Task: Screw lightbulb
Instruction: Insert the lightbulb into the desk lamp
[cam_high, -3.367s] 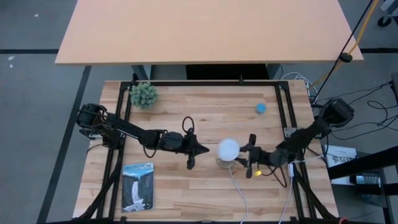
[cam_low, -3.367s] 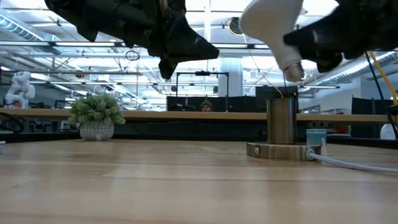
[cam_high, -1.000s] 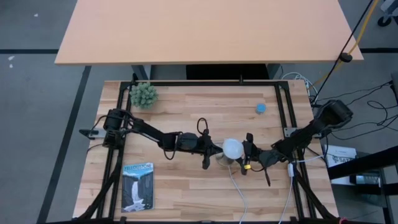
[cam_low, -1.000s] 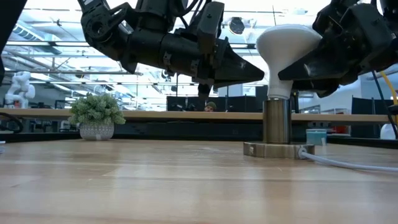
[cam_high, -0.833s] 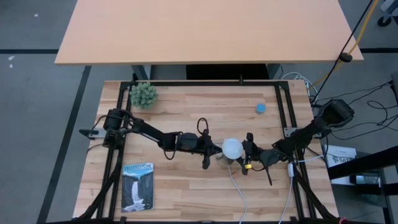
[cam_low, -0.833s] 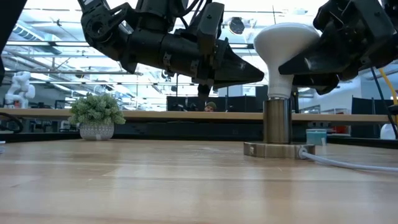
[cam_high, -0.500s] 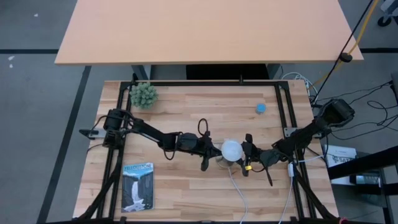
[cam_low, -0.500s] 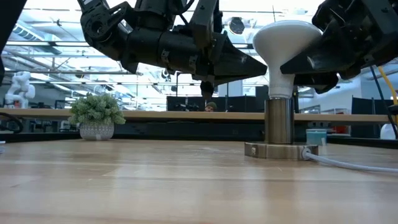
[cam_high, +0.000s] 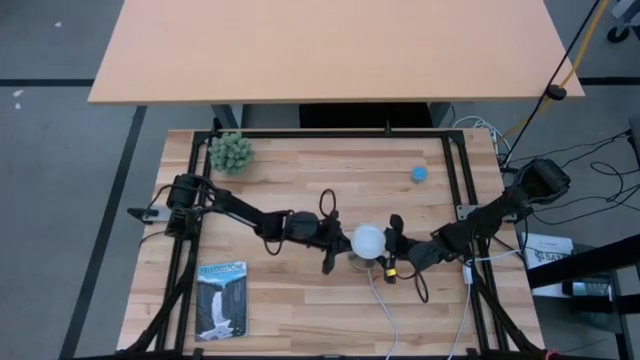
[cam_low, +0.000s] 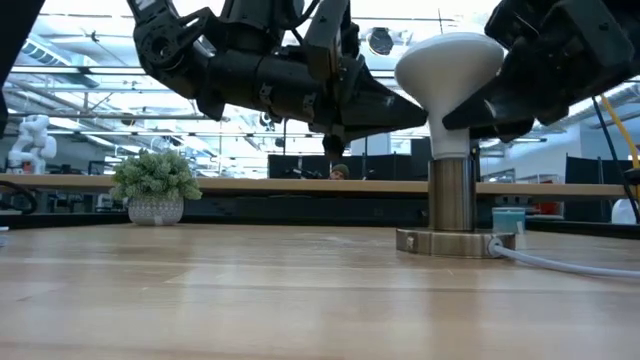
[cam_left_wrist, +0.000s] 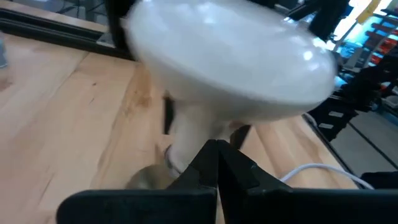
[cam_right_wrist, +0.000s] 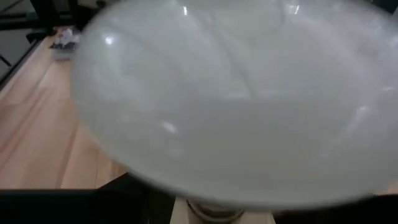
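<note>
The white lightbulb (cam_high: 367, 240) (cam_low: 447, 62) stands with its narrow end in the silvery socket cylinder (cam_low: 451, 195), and its dome leans a little toward the table's left. My right gripper (cam_high: 388, 250) (cam_low: 478, 108) comes from the right and holds the bulb below the dome. My left gripper (cam_high: 342, 246) (cam_low: 418, 114) (cam_left_wrist: 217, 148) is shut, with its tip right beside the bulb's neck on the left side. The dome fills the right wrist view (cam_right_wrist: 236, 99) and hides that gripper's fingers. My right gripper holds the bulb's cone just under the dome (cam_low: 456, 118) between its two fingers, reaching in roughly level from the table's right. The bulb's lower end sits in the socket, and the bulb tilts slightly leftward. In the right wrist view the dome hides the place of contact. My left gripper's shut tip is at the bulb's neck (cam_left_wrist: 193, 127), coming level from the table's left. I cannot tell whether it touches.
The socket's round base (cam_low: 455, 243) rests on the wooden table, and its white cord (cam_high: 385, 305) runs to the near edge. A small potted plant (cam_high: 231, 152) stands at the far left, a blue object (cam_high: 419, 173) at the far right, and a booklet (cam_high: 221, 298) at the near left.
My right gripper has shifted slightly toward the table's left and turned about its wrist, still holding the bulb. The bulb's dome leans slightly that way, and its lower end has come down into the socket.
</note>
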